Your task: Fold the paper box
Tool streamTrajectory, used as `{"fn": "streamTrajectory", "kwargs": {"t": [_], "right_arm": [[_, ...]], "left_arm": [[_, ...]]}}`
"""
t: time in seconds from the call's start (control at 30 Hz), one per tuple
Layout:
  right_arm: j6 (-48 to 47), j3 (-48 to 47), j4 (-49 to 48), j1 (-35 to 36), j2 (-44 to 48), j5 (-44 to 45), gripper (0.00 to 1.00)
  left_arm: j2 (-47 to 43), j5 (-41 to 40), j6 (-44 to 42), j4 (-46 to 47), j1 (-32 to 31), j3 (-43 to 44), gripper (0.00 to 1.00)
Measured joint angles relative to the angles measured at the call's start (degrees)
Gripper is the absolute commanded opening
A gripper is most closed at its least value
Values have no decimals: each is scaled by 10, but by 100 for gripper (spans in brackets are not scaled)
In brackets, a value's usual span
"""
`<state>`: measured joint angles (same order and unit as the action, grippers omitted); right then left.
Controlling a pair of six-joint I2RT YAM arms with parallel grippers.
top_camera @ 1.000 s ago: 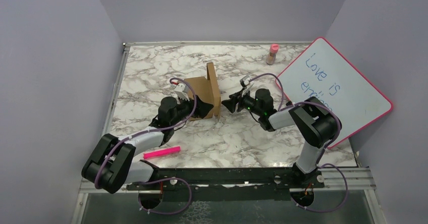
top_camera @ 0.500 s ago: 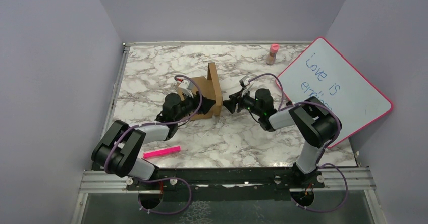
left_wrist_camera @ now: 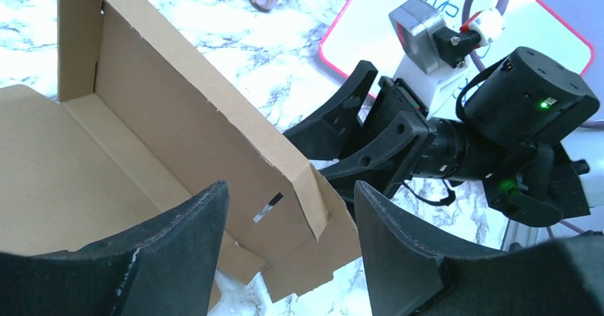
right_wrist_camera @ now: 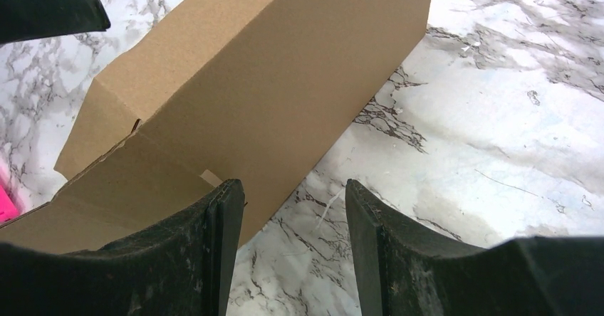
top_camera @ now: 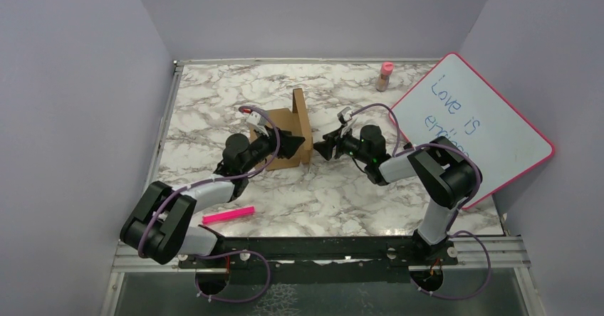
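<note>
The brown paper box (top_camera: 279, 132) lies partly folded on the marble table, its right side wall (top_camera: 302, 120) standing upright. In the left wrist view the wall (left_wrist_camera: 178, 102) runs diagonally and its near corner sits between my open left gripper (left_wrist_camera: 292, 220) fingers without being clamped. My left gripper (top_camera: 292, 144) is at the box's near right corner. My right gripper (top_camera: 324, 147) is open and empty just right of the wall, facing it. In the right wrist view the wall's outer face (right_wrist_camera: 271, 67) is ahead of the right gripper (right_wrist_camera: 293, 220), which hangs over bare table.
A pink-framed whiteboard (top_camera: 474, 127) leans at the right. A pink-capped bottle (top_camera: 384, 76) stands at the back. A pink marker (top_camera: 228, 215) lies near the front left. Grey walls enclose the table.
My left gripper has lifted a little and shifted slightly back at the upright wall's near corner, with its wrist turned. The right arm has barely moved.
</note>
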<state>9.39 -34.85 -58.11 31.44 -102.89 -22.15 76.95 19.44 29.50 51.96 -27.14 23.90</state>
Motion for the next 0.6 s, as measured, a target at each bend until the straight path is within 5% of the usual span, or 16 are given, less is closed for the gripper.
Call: {"fn": "streamTrajectory", "kwargs": {"t": [0.6], "right_arm": [[0,0,3,0,0,-21,59]], "left_arm": [[123,12,-38,15,-3,33,41]]}}
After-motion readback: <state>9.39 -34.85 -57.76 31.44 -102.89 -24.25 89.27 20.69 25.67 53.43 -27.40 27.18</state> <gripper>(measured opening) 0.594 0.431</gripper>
